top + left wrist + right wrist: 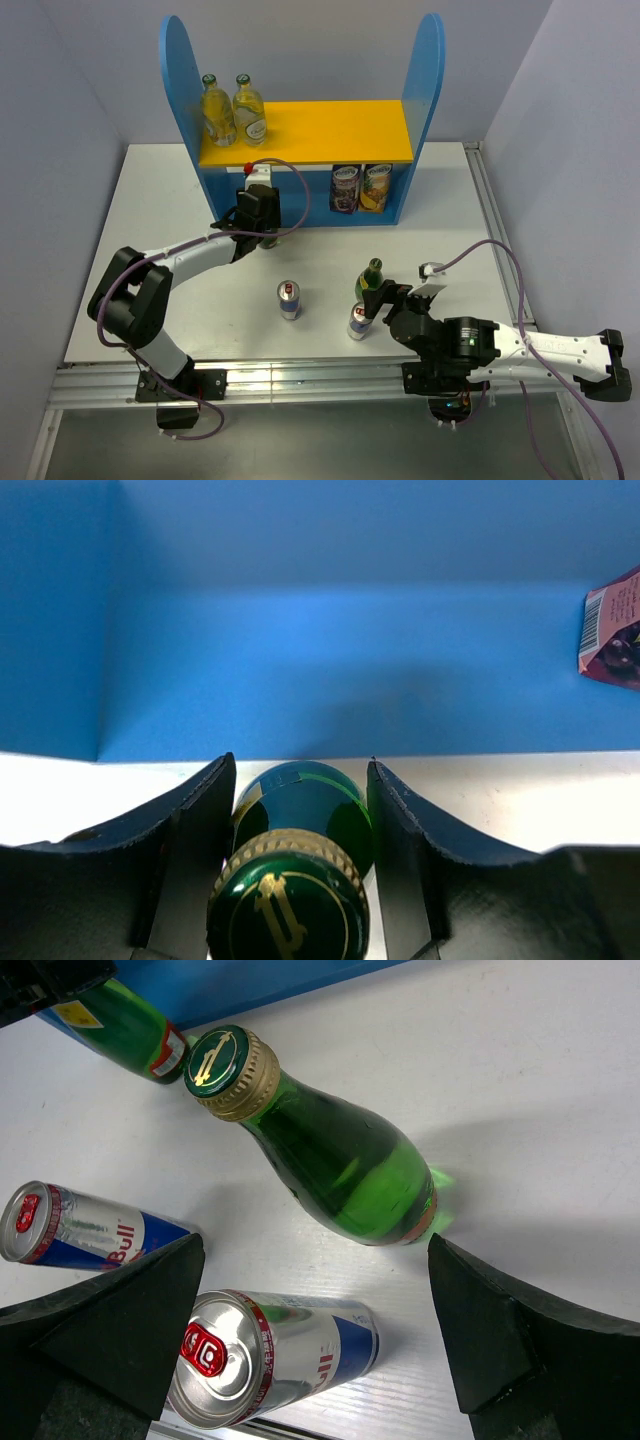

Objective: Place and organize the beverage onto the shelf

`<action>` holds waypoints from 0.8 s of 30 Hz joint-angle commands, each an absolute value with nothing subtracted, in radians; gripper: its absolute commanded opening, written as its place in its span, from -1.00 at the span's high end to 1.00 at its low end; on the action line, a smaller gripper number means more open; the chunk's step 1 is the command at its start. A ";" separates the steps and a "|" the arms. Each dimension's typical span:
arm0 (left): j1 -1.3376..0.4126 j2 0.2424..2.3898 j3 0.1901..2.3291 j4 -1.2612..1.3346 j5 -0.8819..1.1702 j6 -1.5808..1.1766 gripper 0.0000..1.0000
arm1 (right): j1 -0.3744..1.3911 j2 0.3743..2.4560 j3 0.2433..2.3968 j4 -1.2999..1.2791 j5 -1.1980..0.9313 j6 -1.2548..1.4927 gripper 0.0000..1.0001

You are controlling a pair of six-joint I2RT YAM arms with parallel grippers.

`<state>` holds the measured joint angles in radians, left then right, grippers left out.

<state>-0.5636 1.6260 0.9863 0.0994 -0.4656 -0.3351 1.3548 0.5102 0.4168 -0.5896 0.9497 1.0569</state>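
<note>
Clamping green bottle (300, 820), left fingers (190, 860), plain only at wrist, right fingers (110, 1330) apart near 2nd bottle (340, 1165)

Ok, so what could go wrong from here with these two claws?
The left claw grips its green bottle near the top, so it may tip when set inside the shelf. The open right claw hovers over the other green bottle with a can beside one finger; closing could topple it.
</note>
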 commanded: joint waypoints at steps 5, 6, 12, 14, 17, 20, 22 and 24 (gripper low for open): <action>-0.526 1.571 1.146 0.167 -0.471 -0.321 0.99 | 1.355 0.525 0.437 -0.569 0.992 1.063 -1.00; -0.526 1.575 1.160 0.160 -0.472 -0.324 0.99 | 1.355 0.526 0.437 -0.571 0.992 1.062 -1.00; -0.526 1.574 1.123 0.169 -0.466 -0.339 0.99 | 1.355 0.514 0.431 -0.563 0.989 1.054 -1.00; -0.528 1.551 1.111 0.186 -0.482 -0.334 0.99 | 1.353 0.515 0.431 -0.561 0.989 1.052 -1.00; -0.528 1.526 1.107 0.192 -0.491 -0.330 0.99 | 1.353 0.525 0.433 -0.558 0.991 1.052 -1.00; -0.528 1.514 1.115 0.189 -0.497 -0.331 0.99 | 1.355 0.532 0.430 -0.554 0.992 1.049 -1.00; -0.526 1.508 1.118 0.189 -0.500 -0.336 0.99 | 1.355 0.537 0.433 -0.558 0.997 1.054 -1.00; -0.526 1.499 1.117 0.192 -0.500 -0.336 0.99 | 1.355 0.535 0.431 -0.557 0.997 1.054 -1.00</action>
